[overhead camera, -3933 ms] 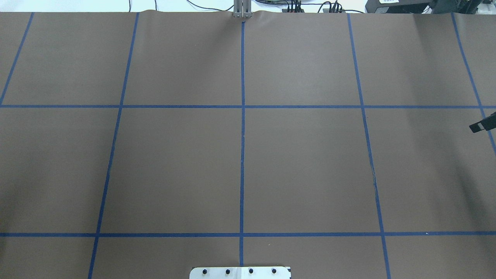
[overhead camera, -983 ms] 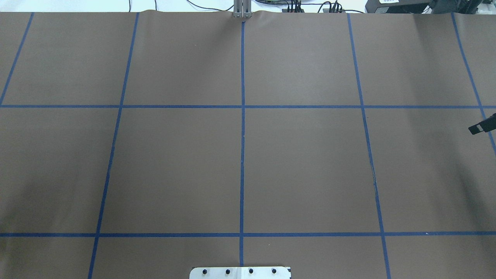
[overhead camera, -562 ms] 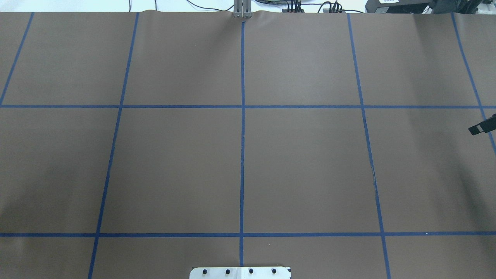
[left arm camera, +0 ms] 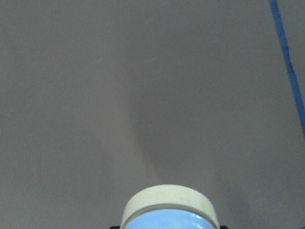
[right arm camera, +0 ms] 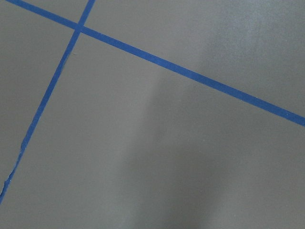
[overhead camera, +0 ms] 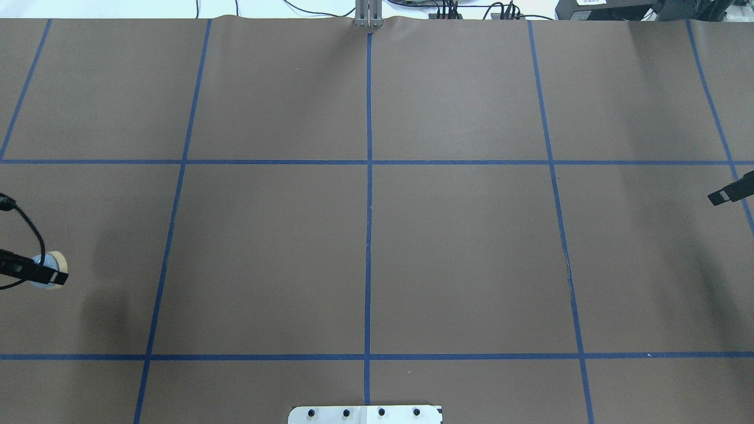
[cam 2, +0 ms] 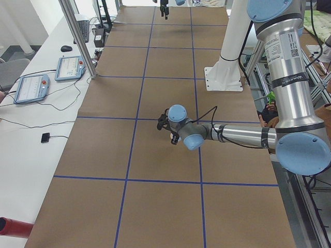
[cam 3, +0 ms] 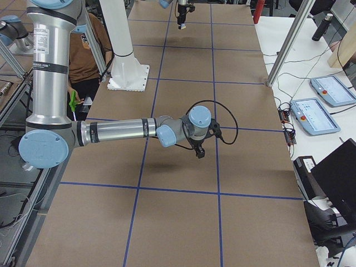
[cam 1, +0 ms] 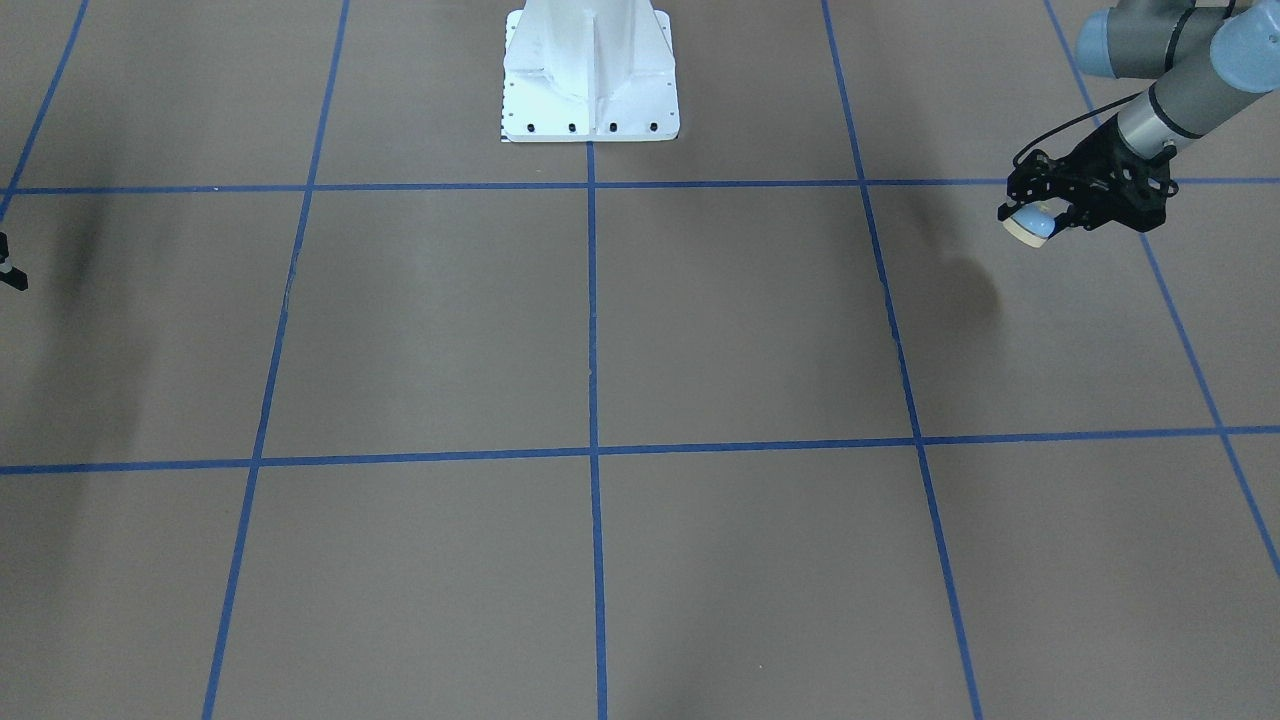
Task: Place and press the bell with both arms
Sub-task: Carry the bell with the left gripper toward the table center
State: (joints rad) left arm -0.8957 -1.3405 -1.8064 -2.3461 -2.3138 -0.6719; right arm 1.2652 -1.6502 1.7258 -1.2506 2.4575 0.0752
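Two-arm station seen from six cameras. The desk (overhead camera: 459,253) is covered with brown paper divided into squares by blue tape (overhead camera: 368,235). A white pedestal (cam 1: 590,70) is bolted at the robot's edge of it.

Left arm (cam 1: 1170,60): it reaches over the desk's left end. The left claw (cam 1: 1040,212) is clenched on the bell (cam 1: 1028,226), gripping the light-blue dome. The bell is tilted, with its cream base ring turned away from the claw and down toward the desk. The button is hidden. A shadow on the paper lies apart from the bell, so the bell hangs clear of the desk.

Overhead view: the bell (overhead camera: 53,259) sits at the far left edge, in the middle row of squares, with the left claw (overhead camera: 41,272) across it. In the left wrist view the bell (overhead camera: 209,259) fills the bottom edge, cream ring foremost, over bare paper.

Right arm (cam 3: 117,130): it stretches over the desk's right end. The right claw (overhead camera: 730,191) shows only as a black tip at the far right edge, in the middle row, well apart from the bell. The claw is released. The right wrist view shows only paper and crossing tape.
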